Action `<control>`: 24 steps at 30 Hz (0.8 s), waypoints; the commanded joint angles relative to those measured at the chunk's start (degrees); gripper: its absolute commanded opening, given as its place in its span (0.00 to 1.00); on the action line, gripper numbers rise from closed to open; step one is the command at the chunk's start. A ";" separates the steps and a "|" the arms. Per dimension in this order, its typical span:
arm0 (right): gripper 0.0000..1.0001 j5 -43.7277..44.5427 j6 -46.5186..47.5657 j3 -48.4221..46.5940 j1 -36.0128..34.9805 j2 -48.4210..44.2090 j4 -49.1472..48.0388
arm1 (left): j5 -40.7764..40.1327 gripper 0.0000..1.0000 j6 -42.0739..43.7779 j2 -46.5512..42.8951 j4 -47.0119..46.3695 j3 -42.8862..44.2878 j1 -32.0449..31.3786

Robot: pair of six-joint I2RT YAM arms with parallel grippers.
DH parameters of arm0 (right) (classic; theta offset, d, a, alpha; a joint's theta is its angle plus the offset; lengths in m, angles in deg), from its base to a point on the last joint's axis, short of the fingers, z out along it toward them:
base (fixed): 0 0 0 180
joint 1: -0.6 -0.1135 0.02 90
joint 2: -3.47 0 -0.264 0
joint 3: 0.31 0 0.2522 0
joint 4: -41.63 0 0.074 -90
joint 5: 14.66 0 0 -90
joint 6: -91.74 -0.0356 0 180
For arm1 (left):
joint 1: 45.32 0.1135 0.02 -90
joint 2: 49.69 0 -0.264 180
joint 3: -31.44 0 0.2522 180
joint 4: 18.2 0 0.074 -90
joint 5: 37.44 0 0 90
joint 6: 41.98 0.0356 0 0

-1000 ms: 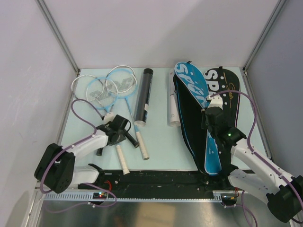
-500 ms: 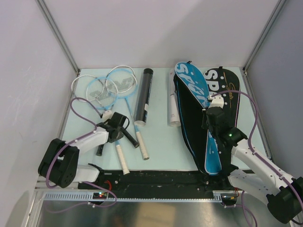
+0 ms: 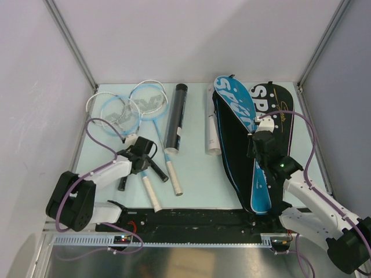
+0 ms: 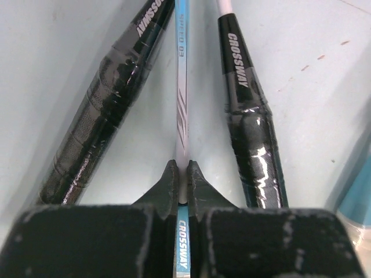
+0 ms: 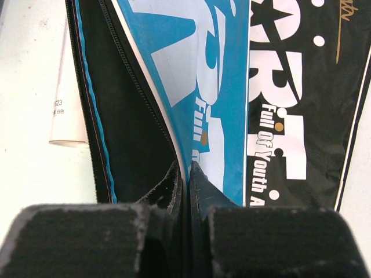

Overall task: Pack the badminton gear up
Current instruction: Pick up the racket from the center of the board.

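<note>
Note left gripper (image 4: 182,174) pinched tight on a slim pale-blue racket shaft (image 4: 181,104), left of the black tube (image 3: 175,119). Note one black-wrapped handle (image 4: 98,133) just beside that shaft, second black-wrapped handle (image 4: 252,139) on its other side. Note racket heads (image 3: 124,107) overlapping, also left of the tube. Right of the tube, find right gripper (image 5: 185,174) pressed together on the blue flap (image 5: 191,69) of the racket bag (image 3: 278,104).

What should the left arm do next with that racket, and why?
Probably lift the racket a little and start swinging it toward the bag. The left gripper is shut on its thin shaft, and the right gripper pinches the blue flap, apparently holding the bag open.
</note>
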 commanded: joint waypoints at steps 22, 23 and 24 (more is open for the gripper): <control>0.00 0.20 -2.22 -1.37 -0.64 -0.58 -5.11 | 11.66 0.00 6.73 -23.98 4.57 7.86 -0.45; 0.00 0.23 -2.54 -1.43 -0.56 -0.17 -5.35 | 12.78 0.00 6.91 -24.66 5.31 8.27 -0.82; 0.00 0.24 -2.79 -1.46 -0.57 0.17 -5.65 | 13.57 0.00 7.04 -25.18 5.90 8.56 -1.67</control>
